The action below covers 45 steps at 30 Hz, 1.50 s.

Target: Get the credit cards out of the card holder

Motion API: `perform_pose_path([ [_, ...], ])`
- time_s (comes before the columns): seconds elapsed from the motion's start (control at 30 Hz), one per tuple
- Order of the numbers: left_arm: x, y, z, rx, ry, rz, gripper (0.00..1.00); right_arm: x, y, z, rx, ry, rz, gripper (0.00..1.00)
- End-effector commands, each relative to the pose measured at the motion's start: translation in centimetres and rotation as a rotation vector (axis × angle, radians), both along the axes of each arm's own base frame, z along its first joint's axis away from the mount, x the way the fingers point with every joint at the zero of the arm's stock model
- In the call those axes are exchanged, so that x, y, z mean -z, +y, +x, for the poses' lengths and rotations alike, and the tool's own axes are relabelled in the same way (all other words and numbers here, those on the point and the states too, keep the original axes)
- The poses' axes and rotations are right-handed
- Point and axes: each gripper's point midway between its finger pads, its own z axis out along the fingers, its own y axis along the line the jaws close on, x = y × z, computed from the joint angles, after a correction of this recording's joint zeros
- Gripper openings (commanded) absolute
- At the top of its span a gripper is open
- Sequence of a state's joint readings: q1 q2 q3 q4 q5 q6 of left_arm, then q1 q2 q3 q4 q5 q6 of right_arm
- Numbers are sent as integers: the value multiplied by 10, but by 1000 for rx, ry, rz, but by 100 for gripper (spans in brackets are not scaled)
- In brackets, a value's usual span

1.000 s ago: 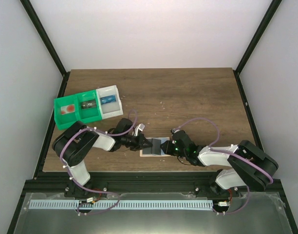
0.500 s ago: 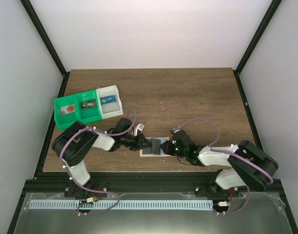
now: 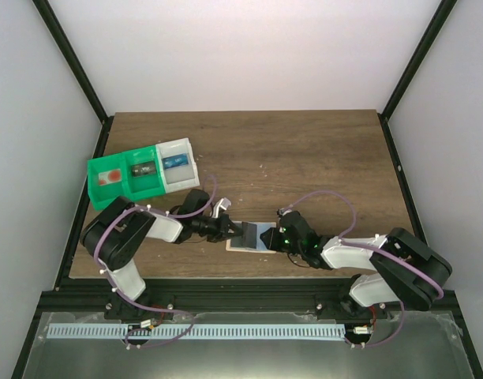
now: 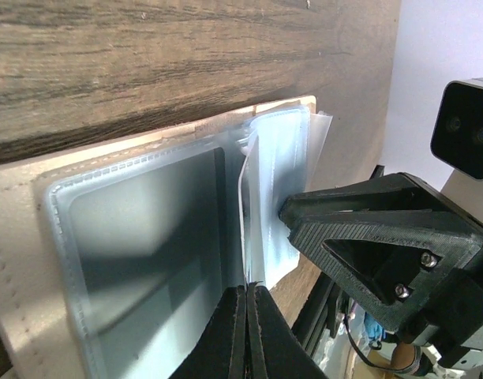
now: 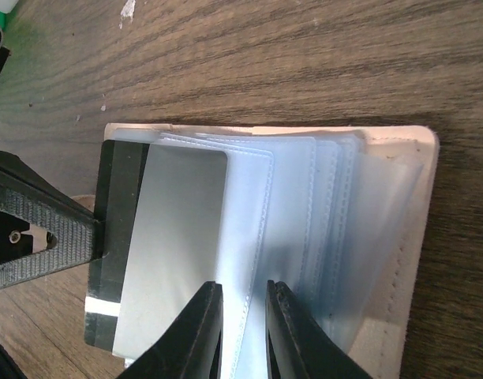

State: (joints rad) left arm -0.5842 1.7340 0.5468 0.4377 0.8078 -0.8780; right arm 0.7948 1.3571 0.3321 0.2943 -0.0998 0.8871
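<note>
The card holder [image 5: 419, 237] lay open and flat on the surface [image 3: 305, 150] near its front edge, between the two arms, with its tan cover underneath and a fan of clear plastic sleeves [image 5: 320, 205] spread on top. One credit card [image 5: 166, 245], dark-edged with a pale grey face, stuck out of the leftmost sleeve. The left gripper [image 4: 246, 296] was pinched tight on that card's outer edge. The right gripper [image 5: 243, 316] stood narrow, its jaws still open around a clear sleeve of the holder. At the back left of the surface sat a green bin [image 3: 127, 192] with two compartments, one holding a reddish item [image 3: 109, 178] and the other a dark item [image 3: 143, 168]. A white bin [image 3: 182, 183] touching it held a blue item [image 3: 174, 161].
</note>
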Motion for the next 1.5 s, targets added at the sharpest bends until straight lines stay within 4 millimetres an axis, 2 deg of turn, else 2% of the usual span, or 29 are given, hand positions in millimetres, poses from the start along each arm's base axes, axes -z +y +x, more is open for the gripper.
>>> perform_pose_path([
  [0.0, -10, 5, 5, 0, -60, 0, 0, 1, -6, 5, 22, -6, -33, 18],
  [0.17, -12, 13, 10, -23, -75, 30, 0, 4, -8, 3, 26, 2, -36, 18],
  [0.43, -29, 20, 17, -55, -119, 57, 0, -1, -6, 4, 23, -2, -33, 18],
  [0.57, -43, 21, 20, -61, -157, 61, 0, -20, -1, 8, 6, -36, -8, 18],
  [0.8, -57, 21, 20, -50, -201, 45, 0, -51, -4, 15, -25, -170, -24, 19],
  [0.9, -63, 20, 17, -27, -225, 23, 0, -74, -4, 16, -51, -241, -25, 21],
  [1.07, -84, 15, 12, 11, -261, -45, 0, -123, -5, 18, -98, -408, -8, 25],
  [1.17, -96, 12, 8, 17, -243, -82, 0, -151, -6, 13, -150, -550, 18, 29],
  [1.3, -106, 12, 9, 4, -207, -84, 0, -173, -4, -3, -272, -770, 35, 35],
  [1.47, -122, 13, 10, -29, -180, -135, 0, -178, 0, -32, -423, -1037, -13, 35],
])
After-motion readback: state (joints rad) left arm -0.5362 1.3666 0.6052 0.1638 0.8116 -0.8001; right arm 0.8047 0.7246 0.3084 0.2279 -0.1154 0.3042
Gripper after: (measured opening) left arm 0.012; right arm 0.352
